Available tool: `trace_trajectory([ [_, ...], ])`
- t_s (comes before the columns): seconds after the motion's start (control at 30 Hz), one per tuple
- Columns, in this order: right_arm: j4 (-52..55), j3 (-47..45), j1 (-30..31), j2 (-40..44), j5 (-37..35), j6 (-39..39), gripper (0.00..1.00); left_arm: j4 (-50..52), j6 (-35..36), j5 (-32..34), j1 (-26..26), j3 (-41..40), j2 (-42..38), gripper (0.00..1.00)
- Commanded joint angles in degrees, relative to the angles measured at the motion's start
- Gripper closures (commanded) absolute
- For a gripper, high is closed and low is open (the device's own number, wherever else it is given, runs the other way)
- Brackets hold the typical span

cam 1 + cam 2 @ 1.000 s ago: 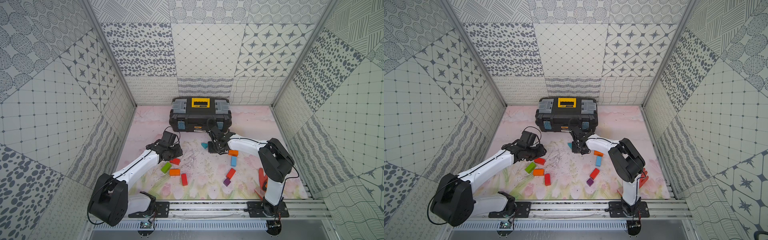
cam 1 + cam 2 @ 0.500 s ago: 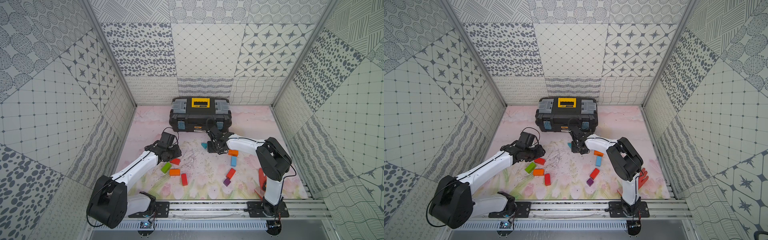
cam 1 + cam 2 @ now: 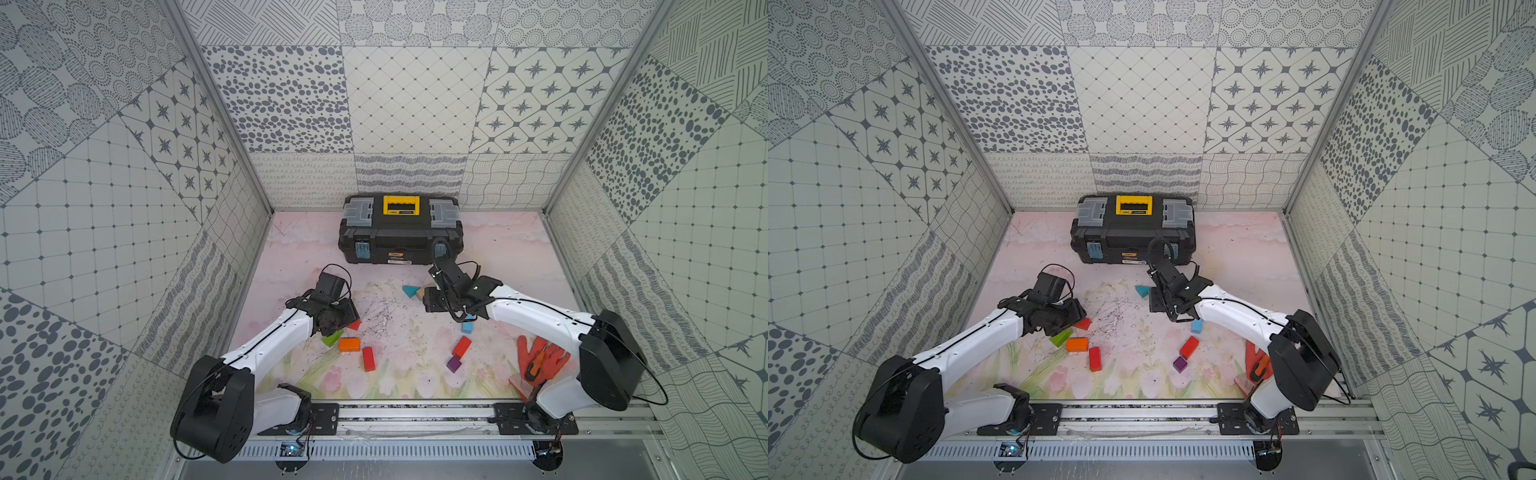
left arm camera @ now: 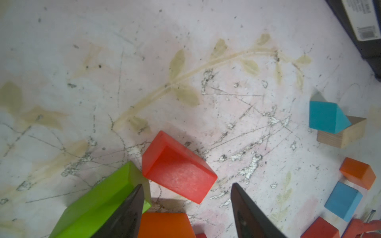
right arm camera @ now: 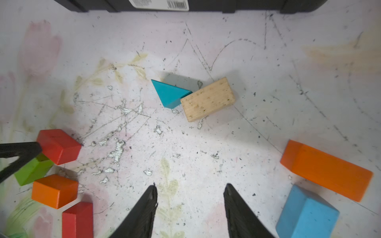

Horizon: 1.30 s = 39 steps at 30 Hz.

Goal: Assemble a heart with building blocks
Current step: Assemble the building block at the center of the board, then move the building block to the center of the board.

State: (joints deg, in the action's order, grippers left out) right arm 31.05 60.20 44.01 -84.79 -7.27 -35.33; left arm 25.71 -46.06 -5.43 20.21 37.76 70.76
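On the scratched floral mat (image 5: 268,61), a red block (image 4: 177,173) is lying just ahead of the jaws of the left gripper (image 4: 185,185), one corner reaching between them, and a green block (image 4: 99,204) is lying beside one jaw. Ahead of the jaws of the right gripper (image 5: 190,185), a teal triangle (image 5: 169,94) is touching a plain-wood block (image 5: 208,99); a toolbox (image 5: 247,5) is sitting beyond.

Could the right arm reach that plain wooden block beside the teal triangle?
Probably yes: its fingers stand open facing the wooden block, with only bare mat between; the teal triangle touches just one end.
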Motion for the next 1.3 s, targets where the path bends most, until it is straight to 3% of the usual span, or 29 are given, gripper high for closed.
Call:
trace_trajectory([
  [0.0,1.58,-1.18,-0.06,1.97,-2.02,0.41,0.44,-2.8,-5.03,-1.66,-0.78,-0.87,1.62,0.33],
  [0.2,1.65,-1.41,-0.07,3.04,-1.84,0.84,0.44,-5.26,-7.35,-1.84,-0.8,-0.5,6.55,0.35],
  [0.4,1.56,-2.19,-0.06,4.4,-1.8,0.79,0.48,-6.93,-8.34,-3.42,-0.75,0.88,10.8,0.43],
  [0.6,2.0,-2.45,-0.06,5.46,-2.65,0.93,0.6,-8.95,-9.18,-5.08,0.18,3.15,12.47,0.62],
  [0.77,1.91,-1.89,-0.33,5.01,-3.64,0.01,0.64,-11.05,-8.82,-7.14,2.21,10.23,19.18,0.93],
  [0.9,1.85,-1.26,-0.33,4.18,-3.32,-0.43,0.65,-14.63,-10.62,-7.21,3.42,13.75,23.94,1.0],
  [1.0,2.0,-1.17,-0.34,4.02,-3.12,-0.77,0.65,-17.3,-12.83,-7.71,3.78,15.28,26.7,0.96],
  [1.17,2.44,-2.1,-0.34,4.71,-2.94,-1.66,0.64,-20.45,-13.86,-8.57,5.54,16.38,28.95,0.57],
  [1.27,3.05,-2.57,-0.3,5.2,-2.28,-2.33,0.63,-20.28,-13.81,-8.74,5.72,15.64,28.19,0.4],
])
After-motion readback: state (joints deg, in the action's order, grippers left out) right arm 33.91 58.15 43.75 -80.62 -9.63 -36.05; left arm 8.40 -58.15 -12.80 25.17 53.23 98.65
